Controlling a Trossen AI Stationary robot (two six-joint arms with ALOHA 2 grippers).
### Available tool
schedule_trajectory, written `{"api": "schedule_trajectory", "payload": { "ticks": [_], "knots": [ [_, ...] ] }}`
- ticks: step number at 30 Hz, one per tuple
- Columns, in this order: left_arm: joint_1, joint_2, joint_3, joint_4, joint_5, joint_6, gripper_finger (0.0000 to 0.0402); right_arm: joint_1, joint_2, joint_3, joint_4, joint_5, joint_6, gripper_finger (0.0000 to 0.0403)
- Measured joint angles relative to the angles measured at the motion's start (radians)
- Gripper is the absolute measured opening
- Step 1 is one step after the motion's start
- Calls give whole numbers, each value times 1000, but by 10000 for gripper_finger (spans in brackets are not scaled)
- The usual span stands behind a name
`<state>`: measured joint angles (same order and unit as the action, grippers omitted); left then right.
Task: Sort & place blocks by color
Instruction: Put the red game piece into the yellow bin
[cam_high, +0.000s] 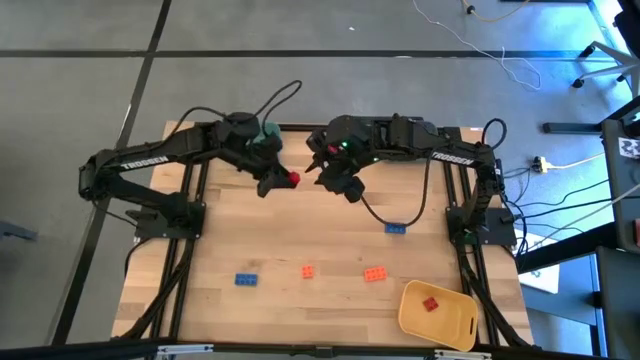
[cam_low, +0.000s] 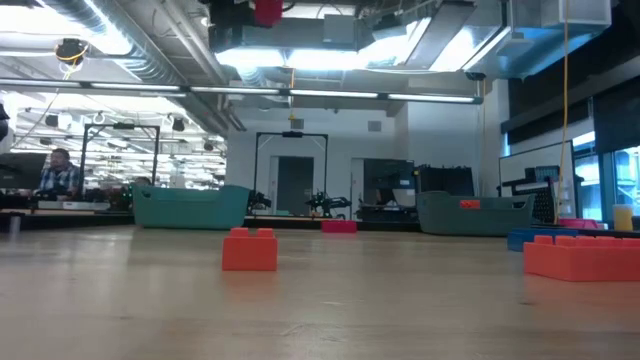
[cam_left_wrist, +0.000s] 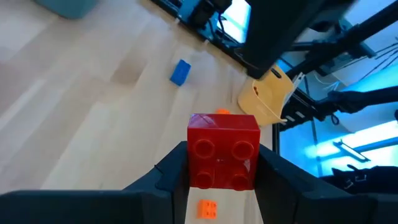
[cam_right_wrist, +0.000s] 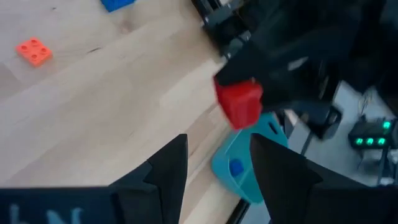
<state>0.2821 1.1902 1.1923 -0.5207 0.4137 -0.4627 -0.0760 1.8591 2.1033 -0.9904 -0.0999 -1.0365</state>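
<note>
Yellow bin (cam_high: 440, 318) holds red block (cam_high: 430, 304) — left pincer (cam_high: 287, 180) grips another; right pincer (cam_high: 322, 172) open.

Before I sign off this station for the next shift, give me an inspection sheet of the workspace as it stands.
Surface: wooden table, no spills seen.
Job's things: red block held above the table; two blue blocks and two orange blocks loose on the wood; one red block in the yellow bin.
Clutter: nothing seen.
Grippers: left gripper shut on the red block; right gripper close beside it, jaws open and empty.
Cables: black loops at both arms; white cables on the floor.
Surroundings: teal bin at the far edge, partly hidden; a seated person far behind.
</note>
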Motion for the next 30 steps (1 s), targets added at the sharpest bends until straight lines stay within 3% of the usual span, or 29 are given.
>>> {"api": "schedule_trajectory", "payload": {
  "ticks": [9,30],
  "knots": [
    [-46,50,0,112,14,-16,128,13,0,0,27,-52,-20,177],
    [-95,68,0,178,-8,-28,128,15,33,1,12,-114,9,177]
  ]
}}
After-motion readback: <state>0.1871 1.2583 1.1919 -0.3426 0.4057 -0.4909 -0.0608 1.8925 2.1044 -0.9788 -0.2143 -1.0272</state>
